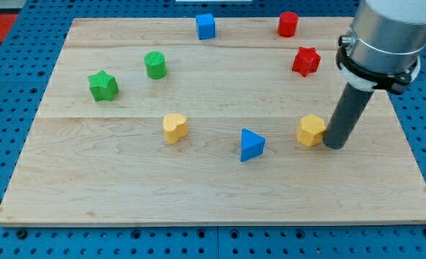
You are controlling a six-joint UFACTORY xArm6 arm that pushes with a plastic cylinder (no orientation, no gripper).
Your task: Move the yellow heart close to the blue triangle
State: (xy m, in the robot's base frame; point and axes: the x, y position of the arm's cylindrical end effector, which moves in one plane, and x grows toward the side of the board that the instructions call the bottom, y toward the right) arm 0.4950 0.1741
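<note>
The yellow heart (175, 127) lies on the wooden board (127, 187), left of centre. The blue triangle (252, 144) lies to its right and slightly nearer the view's bottom, about a hundred pixels away. My tip (334, 146) rests on the board at the view's right, right beside a yellow hexagon-like block (311, 130), touching or nearly touching its right side. The tip is to the right of the blue triangle and far from the yellow heart.
A blue cube (206, 26) and a red cylinder (288, 24) sit near the view's top edge. A red star (306, 61) is below the red cylinder. A green cylinder (155, 65) and a green star (103, 85) lie at the upper left.
</note>
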